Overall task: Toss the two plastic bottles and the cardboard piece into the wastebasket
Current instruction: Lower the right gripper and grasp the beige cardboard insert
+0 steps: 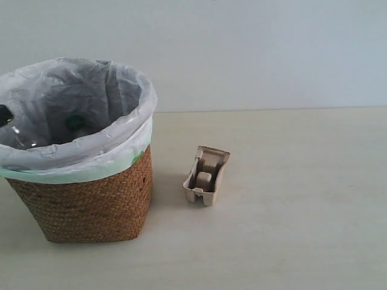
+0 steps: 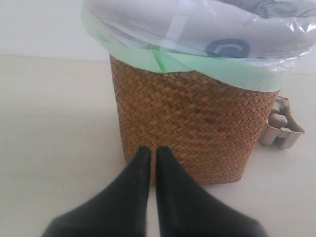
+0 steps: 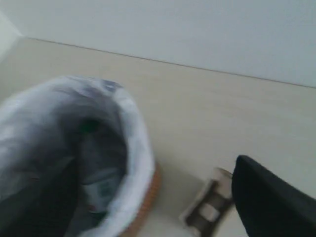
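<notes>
The wastebasket (image 1: 91,199), brown wicker with a white bag over its rim, stands at the left. Inside it lie the two plastic bottles: a green cap (image 1: 75,122) and a black cap (image 1: 3,113) show against the liner, and the green-and-white label (image 3: 101,190) shows from above. The cardboard piece (image 1: 207,175) lies on the table just right of the basket. My left gripper (image 2: 153,150) is shut and empty, low, right before the wicker wall (image 2: 197,123). My right gripper (image 3: 155,165) hovers open above the basket's rim and the cardboard piece (image 3: 210,207); two dark fingers show. Neither gripper appears in the exterior view.
The pale table (image 1: 302,199) stretches to the right of the cardboard piece and in front of it. A plain light wall (image 1: 272,48) rises behind the table's far edge.
</notes>
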Motion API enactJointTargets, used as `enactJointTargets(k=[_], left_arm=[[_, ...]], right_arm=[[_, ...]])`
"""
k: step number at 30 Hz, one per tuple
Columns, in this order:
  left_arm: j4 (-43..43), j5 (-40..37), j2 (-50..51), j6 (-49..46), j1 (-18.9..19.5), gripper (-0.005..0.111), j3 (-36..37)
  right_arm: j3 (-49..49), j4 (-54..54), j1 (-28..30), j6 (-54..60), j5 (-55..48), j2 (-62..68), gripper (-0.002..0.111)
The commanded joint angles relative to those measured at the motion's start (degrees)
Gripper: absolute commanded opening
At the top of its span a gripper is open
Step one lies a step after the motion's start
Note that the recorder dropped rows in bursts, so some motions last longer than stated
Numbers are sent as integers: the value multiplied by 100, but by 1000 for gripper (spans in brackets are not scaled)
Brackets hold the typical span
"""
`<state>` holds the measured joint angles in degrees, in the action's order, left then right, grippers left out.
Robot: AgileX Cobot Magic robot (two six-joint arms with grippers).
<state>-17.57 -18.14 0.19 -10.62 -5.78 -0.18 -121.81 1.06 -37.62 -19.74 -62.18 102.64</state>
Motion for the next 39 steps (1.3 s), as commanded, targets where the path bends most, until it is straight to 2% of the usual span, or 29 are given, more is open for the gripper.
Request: enactJointTargets(k=[1, 2, 7, 12, 20, 22, 33, 39], left_arm=[[-21, 10, -19, 30, 20, 4, 18], [-21, 10, -19, 30, 20, 4, 18], [-21, 10, -19, 30, 20, 4, 18], [-21, 10, -19, 30, 20, 4, 18], [-21, 10, -19, 30, 20, 4, 18], [-21, 10, -19, 30, 20, 4, 18], [-21, 10, -19, 30, 20, 4, 18], [-21, 10, -19, 30, 20, 4, 18]], right_arm=[[-61, 1043, 415, 87, -779, -31, 74], [-28, 1358, 518, 117, -779, -31, 74], [416, 1373, 700, 184, -779, -74, 74], [1442, 1272, 725, -114, -779, -7, 74], [3415, 12, 713, -707, 1855, 33, 74], [3698, -205, 713, -721, 2197, 162, 74], [3922, -374, 452, -918, 3378, 1271, 74], [3922, -374, 451, -1076, 3602, 1526, 74]])
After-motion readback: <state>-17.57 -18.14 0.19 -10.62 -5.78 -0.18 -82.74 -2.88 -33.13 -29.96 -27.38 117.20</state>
